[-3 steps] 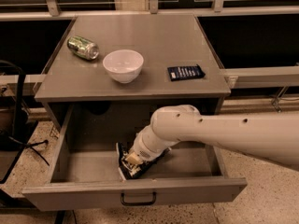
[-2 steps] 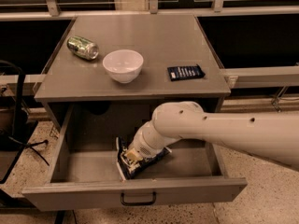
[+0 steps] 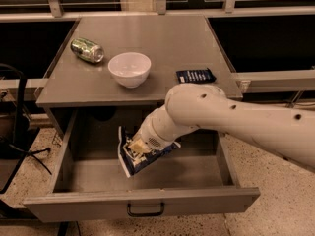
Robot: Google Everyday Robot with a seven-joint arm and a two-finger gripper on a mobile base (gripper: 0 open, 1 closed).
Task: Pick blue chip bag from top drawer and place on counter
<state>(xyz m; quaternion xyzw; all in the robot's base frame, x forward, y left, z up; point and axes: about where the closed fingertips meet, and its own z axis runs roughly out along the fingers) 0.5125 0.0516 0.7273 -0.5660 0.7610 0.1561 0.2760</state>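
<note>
The top drawer stands pulled open below the counter. My gripper is at the end of the white arm that reaches in from the right. It is shut on the blue chip bag, a crumpled dark blue bag with white edges. The bag hangs lifted above the drawer floor, near the drawer's middle, still below the counter's level. The fingers are visible on the near side of the bag, their upper part hidden under the wrist.
On the counter are a white bowl near the front middle, a green can lying on its side at the left, and a small flat dark blue packet at the front right. A black stand is at the left of the cabinet.
The arm has risen and carried the bag up off the drawer floor. The bag has lifted and tilted with the gripper.
</note>
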